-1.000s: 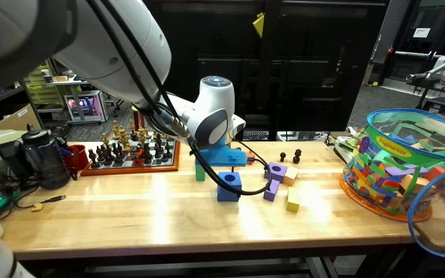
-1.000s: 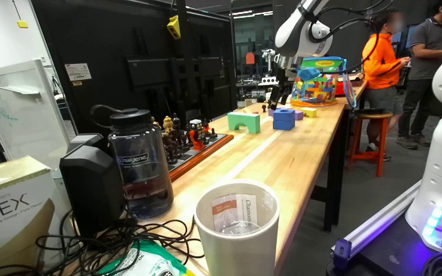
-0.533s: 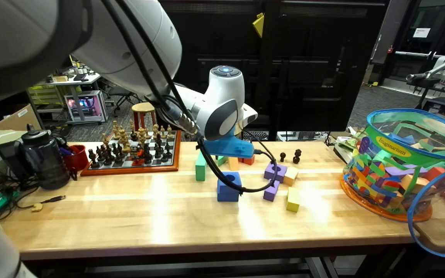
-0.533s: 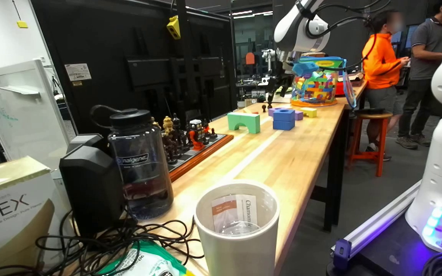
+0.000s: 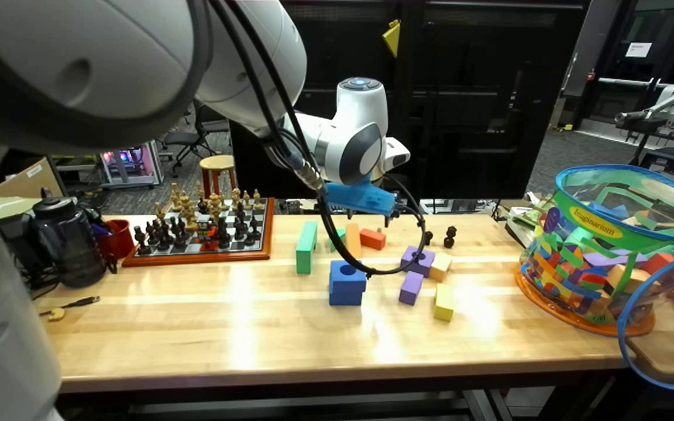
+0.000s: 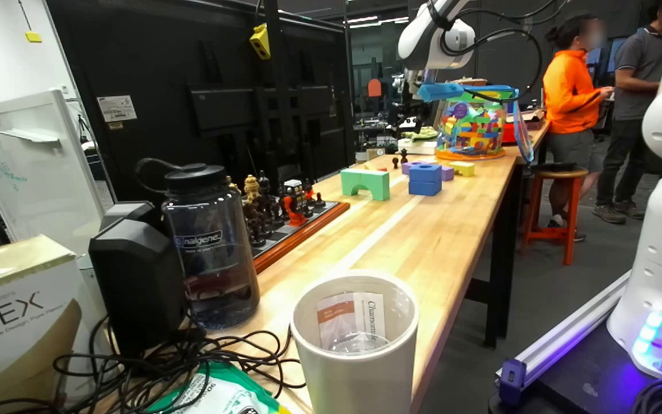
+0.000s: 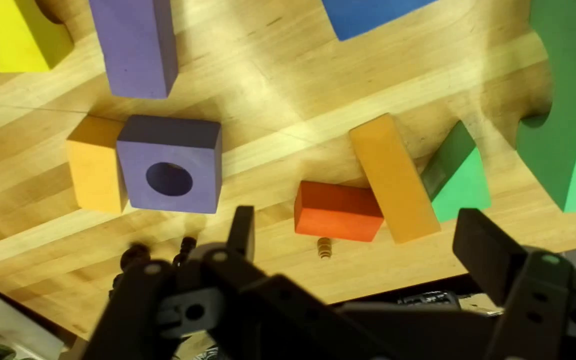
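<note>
My gripper [image 7: 355, 217] is open and empty in the wrist view, above the table. A red block [image 7: 338, 212] lies between its fingertips in that view, beside a leaning orange block [image 7: 395, 177]. A green triangular block [image 7: 460, 185] is right of the orange one. A small ridged brown piece [image 7: 324, 248] is beside the red block. A purple block with a hole [image 7: 203, 160] and a tan block [image 7: 95, 170] lie to the left. In an exterior view the gripper [image 5: 368, 217] hangs above the red block [image 5: 372, 238] and the orange block [image 5: 353, 241].
A stacked blue pair [image 5: 346, 292], green arch [image 5: 306, 251], purple bar [image 5: 411, 287] and yellow block [image 5: 444, 301] stand on the table [image 5: 255, 333]. A chessboard [image 5: 208, 257] is left. A clear block bin [image 5: 600, 280] is right. Dark chess pieces [image 5: 450, 237] stand at the back.
The arm has moved up and to the right in an exterior view, rising from the table. The red, orange and green blocks behind it are now uncovered. The blocks have not visibly moved.
</note>
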Available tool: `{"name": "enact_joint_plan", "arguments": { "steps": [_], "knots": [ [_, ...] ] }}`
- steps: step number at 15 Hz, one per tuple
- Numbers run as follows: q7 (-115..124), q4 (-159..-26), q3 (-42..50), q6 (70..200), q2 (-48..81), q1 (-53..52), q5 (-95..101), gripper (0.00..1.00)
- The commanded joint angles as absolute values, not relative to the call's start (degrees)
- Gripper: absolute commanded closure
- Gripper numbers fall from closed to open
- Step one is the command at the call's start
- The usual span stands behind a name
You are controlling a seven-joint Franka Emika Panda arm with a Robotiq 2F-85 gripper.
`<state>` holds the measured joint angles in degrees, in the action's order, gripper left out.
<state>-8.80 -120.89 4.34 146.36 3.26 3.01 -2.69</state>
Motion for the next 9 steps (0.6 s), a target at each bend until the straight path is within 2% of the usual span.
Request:
{"name": "enact_joint_plan", "arguments": {
  "steps": [1, 9],
  "knots": [
    [-4.73, -114.01, 4.20, 140.99, 7.27, 3.42, -1.02, 0.00],
    [-6.13, -102.47, 4.15, 131.81, 17.36, 5.13, -2.88, 0.00]
  ]
}}
